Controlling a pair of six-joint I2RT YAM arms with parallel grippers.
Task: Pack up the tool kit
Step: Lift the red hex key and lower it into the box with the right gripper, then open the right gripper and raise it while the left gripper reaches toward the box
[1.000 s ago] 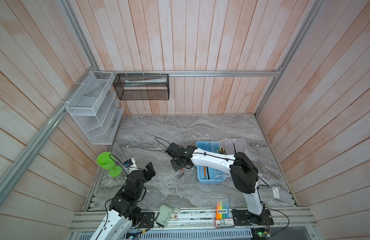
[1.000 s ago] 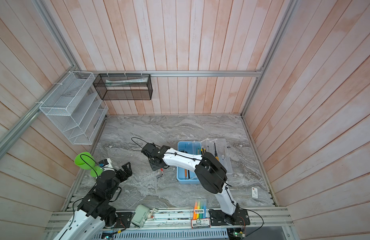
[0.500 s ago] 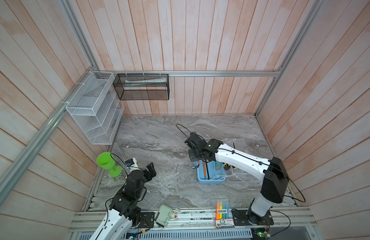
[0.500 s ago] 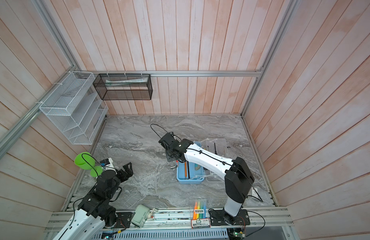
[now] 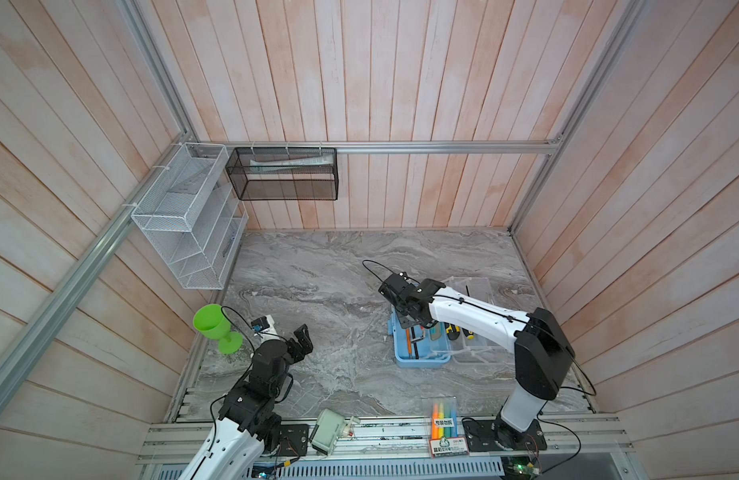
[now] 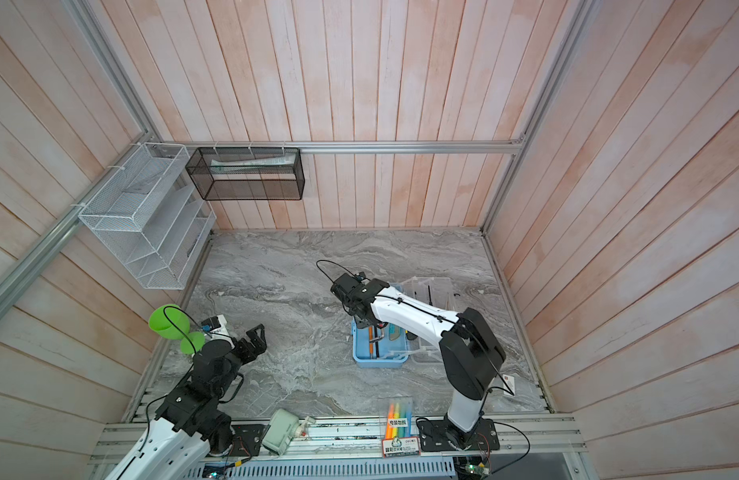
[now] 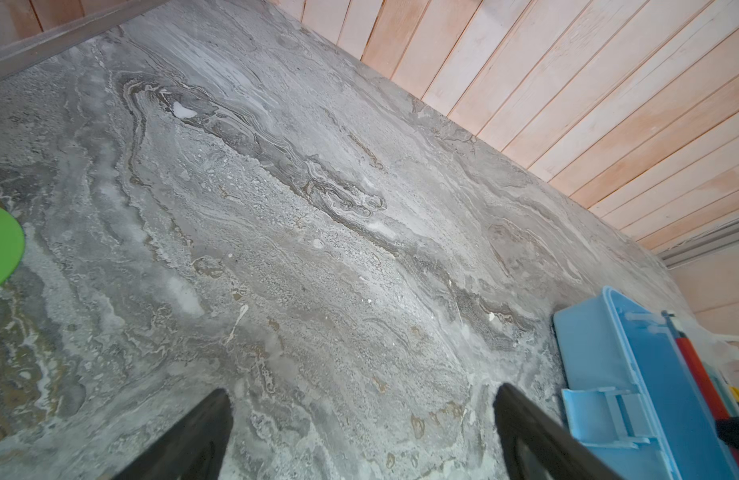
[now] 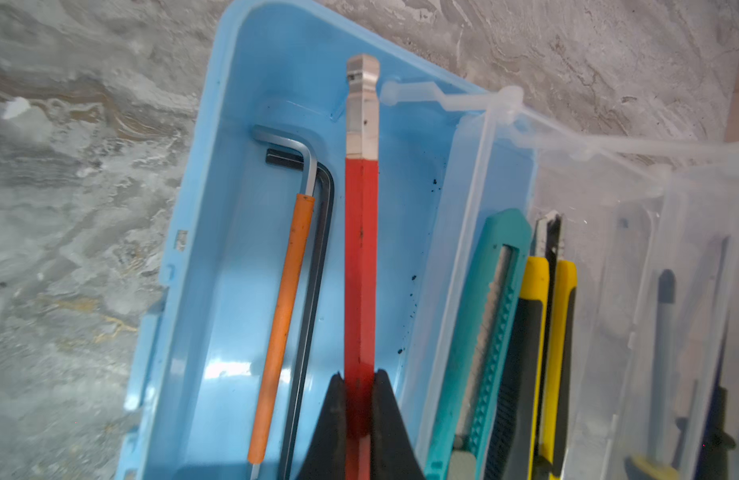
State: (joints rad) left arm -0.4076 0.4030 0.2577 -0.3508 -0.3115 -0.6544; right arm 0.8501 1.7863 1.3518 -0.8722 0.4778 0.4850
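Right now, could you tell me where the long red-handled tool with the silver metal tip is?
In the right wrist view the red-handled tool is clamped in the right gripper over the light-blue plastic case, beside the orange-sleeved hex key.

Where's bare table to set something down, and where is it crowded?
Free: the marble between the green goblet and the blue case, back to the rear wall. Crowded: the case and clear lid, where the right gripper holds a red tool. The left gripper is open, empty.

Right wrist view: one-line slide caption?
Right gripper shut on red-handled tool over the open light-blue case.
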